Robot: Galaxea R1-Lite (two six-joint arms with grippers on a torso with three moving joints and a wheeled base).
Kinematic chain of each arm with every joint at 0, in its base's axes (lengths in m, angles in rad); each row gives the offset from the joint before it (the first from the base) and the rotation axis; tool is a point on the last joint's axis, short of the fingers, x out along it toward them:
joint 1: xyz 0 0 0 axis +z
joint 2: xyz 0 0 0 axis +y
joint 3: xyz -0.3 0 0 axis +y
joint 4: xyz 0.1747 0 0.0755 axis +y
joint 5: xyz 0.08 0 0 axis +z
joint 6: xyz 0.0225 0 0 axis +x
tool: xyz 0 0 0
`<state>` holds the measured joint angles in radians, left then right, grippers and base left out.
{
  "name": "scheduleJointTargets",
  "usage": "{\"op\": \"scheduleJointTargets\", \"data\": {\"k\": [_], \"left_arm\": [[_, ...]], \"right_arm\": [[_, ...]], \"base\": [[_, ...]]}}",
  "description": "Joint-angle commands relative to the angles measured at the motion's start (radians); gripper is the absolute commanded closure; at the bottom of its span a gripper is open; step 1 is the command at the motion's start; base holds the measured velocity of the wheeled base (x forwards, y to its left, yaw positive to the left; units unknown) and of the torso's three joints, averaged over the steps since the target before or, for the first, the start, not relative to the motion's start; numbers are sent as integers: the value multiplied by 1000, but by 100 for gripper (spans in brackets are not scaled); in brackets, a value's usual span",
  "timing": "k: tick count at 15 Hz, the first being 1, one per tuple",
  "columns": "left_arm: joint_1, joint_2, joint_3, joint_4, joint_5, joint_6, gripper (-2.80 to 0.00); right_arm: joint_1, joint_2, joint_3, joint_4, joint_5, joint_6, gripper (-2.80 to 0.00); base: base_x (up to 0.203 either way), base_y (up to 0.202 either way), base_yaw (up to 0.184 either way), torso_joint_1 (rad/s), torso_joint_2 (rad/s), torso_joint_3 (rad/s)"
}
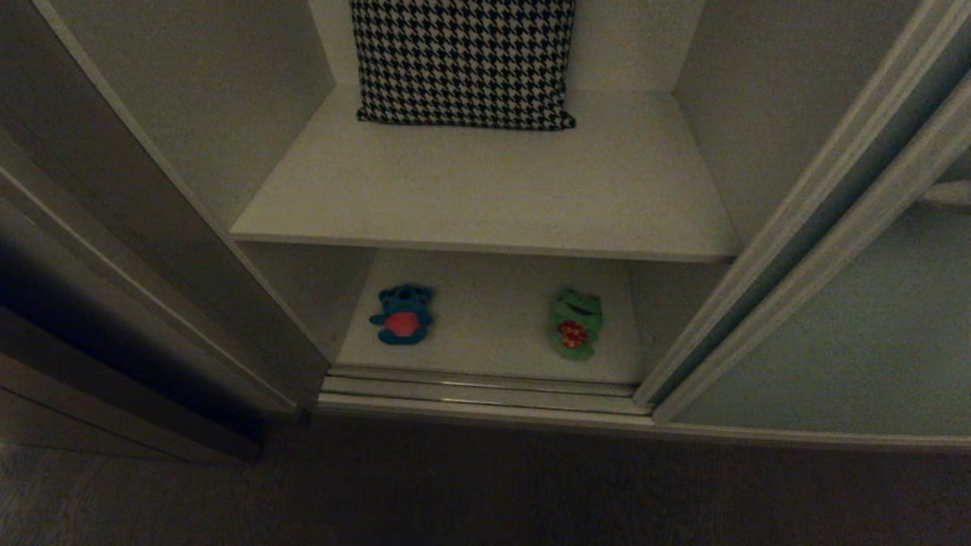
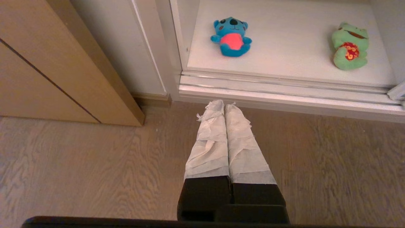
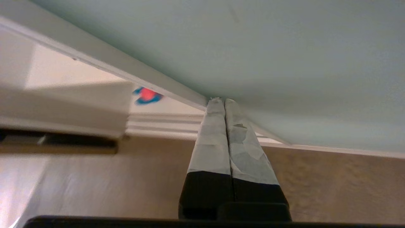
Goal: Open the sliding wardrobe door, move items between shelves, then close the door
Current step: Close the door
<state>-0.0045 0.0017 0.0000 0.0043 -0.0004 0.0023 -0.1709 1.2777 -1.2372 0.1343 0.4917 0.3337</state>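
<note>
Closed left end effector (image 2: 224,106) above floor (image 2: 79,171), blue plush (image 2: 231,38), green frog (image 2: 349,46)

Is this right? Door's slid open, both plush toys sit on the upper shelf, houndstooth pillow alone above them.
Not quite. The blue plush toy and green frog lie on the lower shelf, as the head view shows. The houndstooth pillow stands alone on the upper shelf; the sliding wardrobe door is open.

On the upper shelf (image 1: 485,197) the pillow (image 1: 464,61) stands at twelve o'clock against the back wall. On the lower shelf (image 1: 493,318) beneath it, the bear toy (image 1: 403,314) lies at nine o'clock and the frog toy (image 1: 576,324) at three. The sliding wardrobe door (image 1: 834,318) stands at three o'clock of the opening.
</note>
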Motion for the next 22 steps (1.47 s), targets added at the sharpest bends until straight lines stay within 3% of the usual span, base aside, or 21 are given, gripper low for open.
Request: {"op": "scheduleJointTargets", "data": {"k": [1, 5, 9, 11, 16, 22], "left_arm": [[1, 1, 0, 0, 0, 1, 0], [1, 1, 0, 0, 0, 1, 0], [0, 1, 0, 0, 0, 1, 0], [0, 1, 0, 0, 0, 1, 0], [1, 1, 0, 0, 0, 1, 0], [0, 1, 0, 0, 0, 1, 0]], "right_arm": [[74, 10, 0, 0, -5, 2, 0], [293, 18, -3, -5, -48, 1, 0], [579, -18, 14, -5, -180, -5, 0], [664, -78, 43, -3, -226, -42, 0], [706, -224, 188, -5, -236, -252, 0], [643, -290, 206, -2, -265, -302, 0]], "base": [[0, 0, 0, 0, 0, 0], [0, 0, 0, 0, 0, 0], [0, 0, 0, 0, 0, 0], [0, 0, 0, 0, 0, 0], [0, 0, 0, 0, 0, 0], [0, 0, 0, 0, 0, 0]]}}
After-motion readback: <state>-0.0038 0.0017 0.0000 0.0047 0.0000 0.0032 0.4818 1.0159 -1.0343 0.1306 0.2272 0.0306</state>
